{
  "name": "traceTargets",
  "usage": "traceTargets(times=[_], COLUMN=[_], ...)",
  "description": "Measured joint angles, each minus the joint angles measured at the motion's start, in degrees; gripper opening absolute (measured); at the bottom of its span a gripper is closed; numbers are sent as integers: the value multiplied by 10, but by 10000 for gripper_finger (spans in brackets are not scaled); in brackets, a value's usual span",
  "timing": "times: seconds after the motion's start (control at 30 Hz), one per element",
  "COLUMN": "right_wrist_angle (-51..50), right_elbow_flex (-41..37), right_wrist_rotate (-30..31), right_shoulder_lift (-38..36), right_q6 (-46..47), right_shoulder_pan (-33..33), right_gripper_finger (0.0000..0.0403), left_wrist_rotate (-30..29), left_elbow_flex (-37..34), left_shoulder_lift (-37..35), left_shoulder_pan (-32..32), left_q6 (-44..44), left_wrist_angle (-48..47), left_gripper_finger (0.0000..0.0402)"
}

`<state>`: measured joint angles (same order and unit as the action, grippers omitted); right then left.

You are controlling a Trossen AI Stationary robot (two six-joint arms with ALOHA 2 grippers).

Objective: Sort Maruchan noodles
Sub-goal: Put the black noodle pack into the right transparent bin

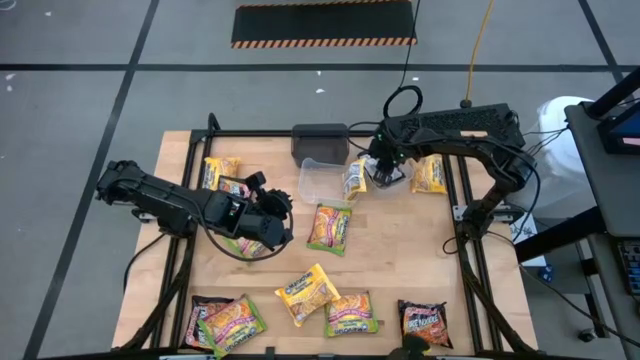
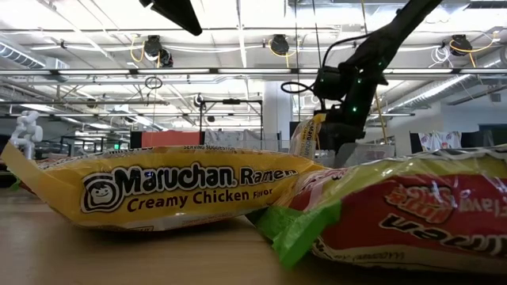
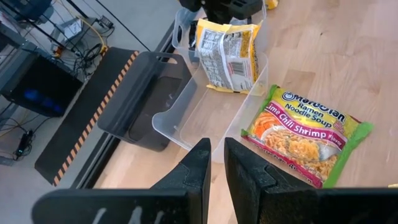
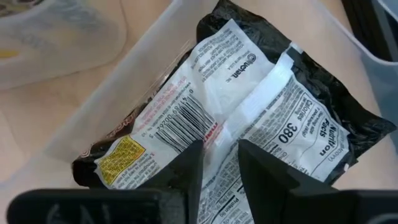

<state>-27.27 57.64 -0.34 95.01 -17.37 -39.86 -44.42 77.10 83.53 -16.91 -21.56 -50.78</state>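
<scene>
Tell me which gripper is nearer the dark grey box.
Right. The right gripper hangs just beside the grey box, over the tubs next to it. The left gripper sits farther off, toward the middle of the table.

— What's hard to see?
— The right gripper (image 1: 384,172) covers most of the tub (image 1: 392,181) under it.
— And down low?
— The red packet (image 2: 404,214) beside the yellow packet (image 2: 158,192) is cut off at the picture's edge, blurred.

You see a grey floor (image 1: 80,110) with dark lines; a hazard-striped mat (image 1: 322,24); overhead ceiling pipes (image 2: 238,71).
</scene>
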Motion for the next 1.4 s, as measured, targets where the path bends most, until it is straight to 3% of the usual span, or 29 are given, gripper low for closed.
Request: traceTargets(times=[0.27,0.5,1.4], right_wrist_angle=[2,9,-2], right_elbow_flex=[0,-1,-5], right_wrist_rotate=[-1,-3,4], right_shoulder_lift=[18,20,-81], right_q6=[-20,-47,-63], right_shoulder_pan=[-10,-10,-5], right_gripper_finger=[84,7,0], left_wrist_rotate=[0,0,0], left_elbow_flex=[0,0,0], left_shoulder_lift=[0,0,0], left_shoulder_pan=[0,0,0], left_q6=[0,0,-2], left_wrist_angle=[0,0,0], left_gripper_finger=[53,53,53])
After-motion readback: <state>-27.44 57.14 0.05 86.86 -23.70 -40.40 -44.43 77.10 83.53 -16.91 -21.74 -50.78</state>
